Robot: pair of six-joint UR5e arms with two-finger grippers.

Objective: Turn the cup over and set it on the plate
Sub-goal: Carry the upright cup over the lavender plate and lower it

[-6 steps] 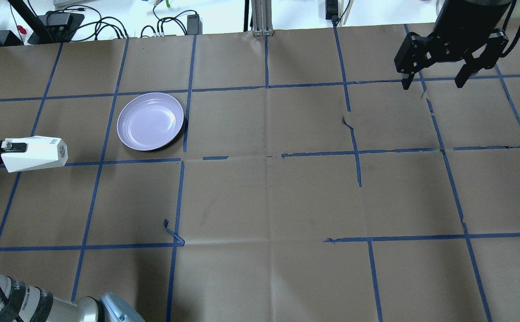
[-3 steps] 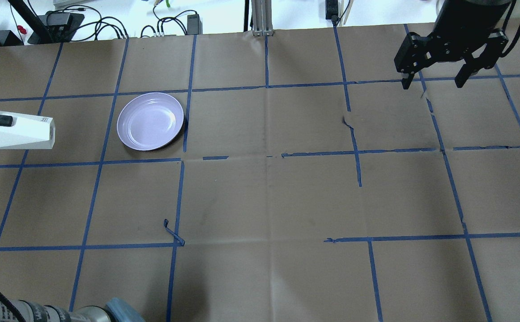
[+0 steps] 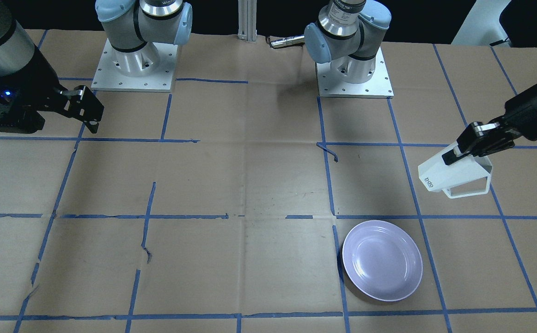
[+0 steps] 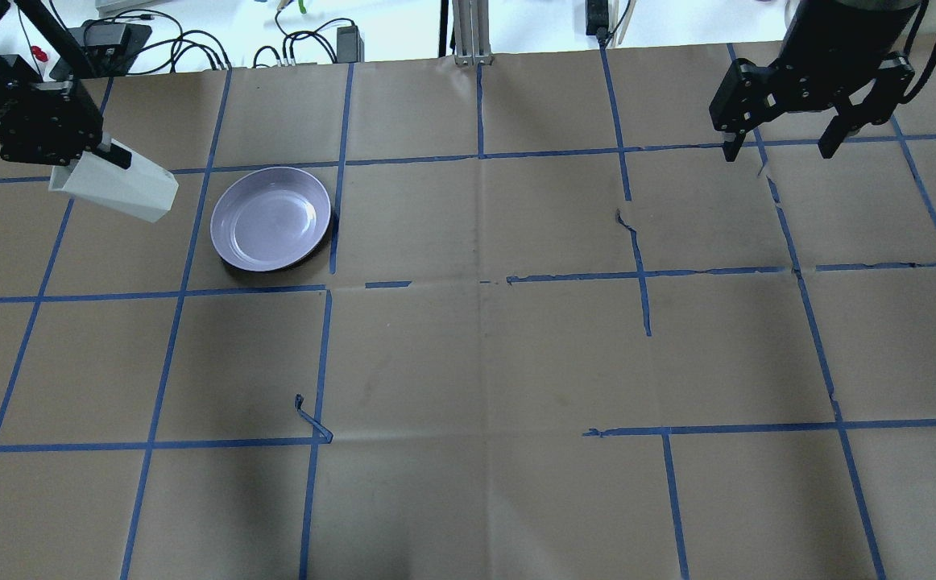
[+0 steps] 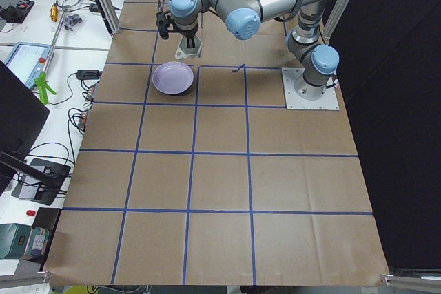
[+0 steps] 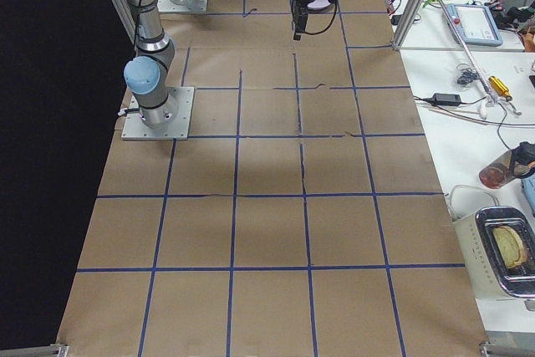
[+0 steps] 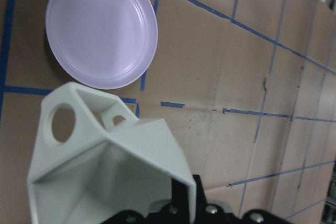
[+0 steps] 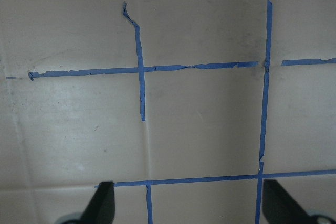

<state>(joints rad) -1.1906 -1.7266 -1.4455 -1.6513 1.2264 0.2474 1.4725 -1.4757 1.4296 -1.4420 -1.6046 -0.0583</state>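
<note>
— What has the left gripper (image 3: 459, 151) got?
— It is clamped on the cup (image 3: 455, 175), pinching the wall at the mouth. The left wrist view looks straight into the hollow.

— And the cup itself?
— White, matte, all flat facets and sharp edges. It is held off the table and tipped onto its side. In the front-facing view the base, with small dark grey lettering, points away from the gripper, and the angular open handle hangs underneath.

— Where is it relative to the plate (image 3: 381, 261)?
— Beside it, apart, not touching. The plate lies flat on the table, right way up. It is round, glossy and pale lavender with a raised rim, and clearly wider than the cup.

— The right gripper (image 4: 778, 151)?
— Jaws spread wide, hanging over the near part of the table on the robot's right, well apart from both things. Its wrist view shows only taped paper below.

— The surface?
— A table (image 4: 476, 362) covered in brown paper and marked into squares with blue tape (image 4: 319, 354). The tape is torn or lifted in a few spots and the paper shows creases.

— Beyond it?
— Past the far edge is a white bench with black cables (image 4: 194, 48) and an aluminium post (image 4: 468, 32). Two arm bases (image 3: 132, 69) are bolted down at the robot's edge.
</note>
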